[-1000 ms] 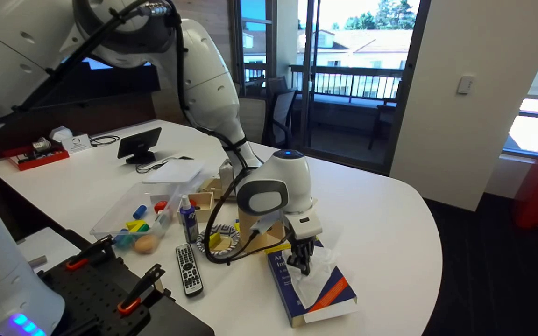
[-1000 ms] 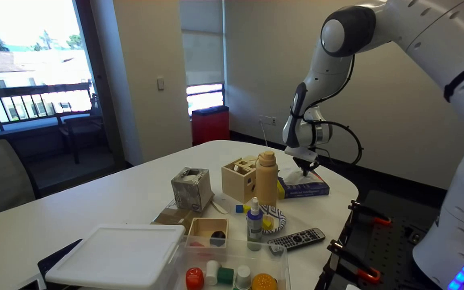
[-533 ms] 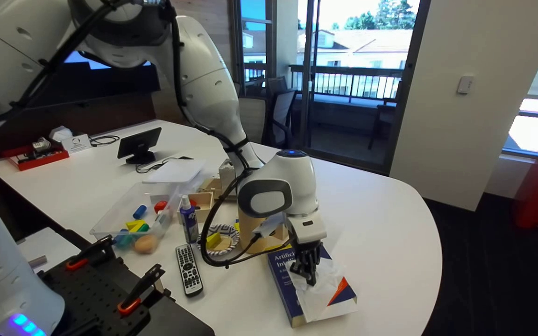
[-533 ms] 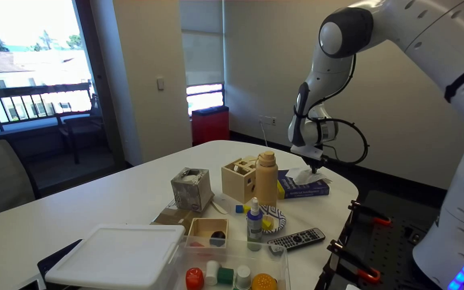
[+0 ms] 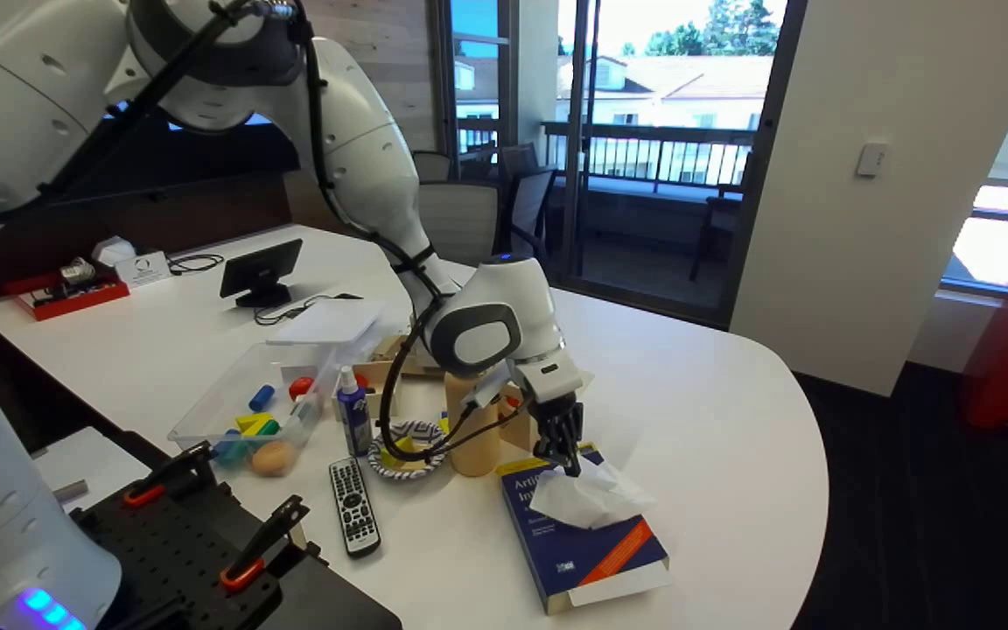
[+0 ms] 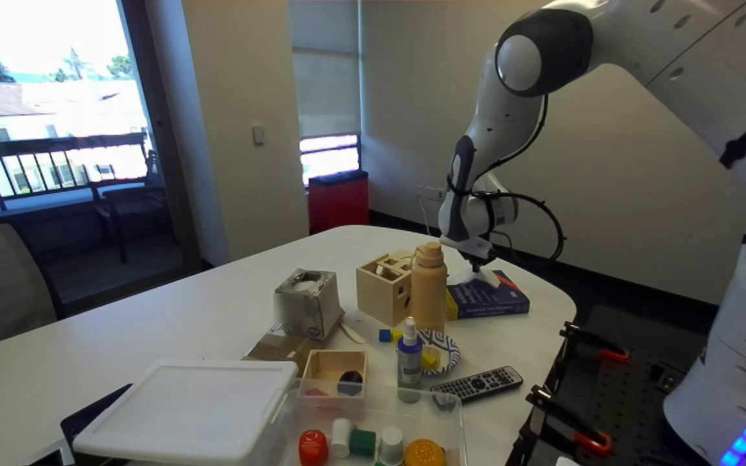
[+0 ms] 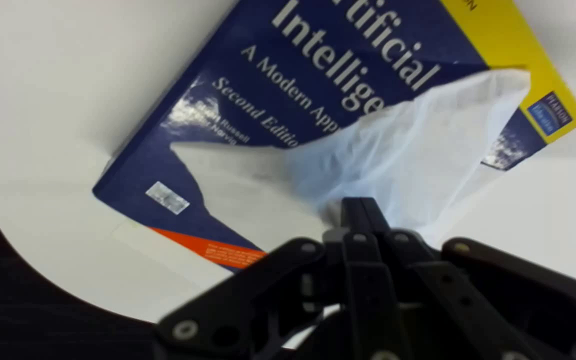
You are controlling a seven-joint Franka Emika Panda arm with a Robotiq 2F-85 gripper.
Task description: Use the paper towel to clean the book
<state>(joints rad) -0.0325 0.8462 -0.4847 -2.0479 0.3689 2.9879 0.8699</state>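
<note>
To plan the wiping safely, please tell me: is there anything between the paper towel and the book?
Nothing visible: the paper towel, pinched in the gripper, spreads directly over the book. The tan bottle stands near the book, not in between.

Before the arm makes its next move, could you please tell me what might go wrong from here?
The thin paper towel is pinched only at the tip of the gripper, so it could tear or slip free. Nothing visible holds the book down, so firm wiping may slide it. The tan bottle stands near the book's yellow end; a stroke that way might knock it.
</note>
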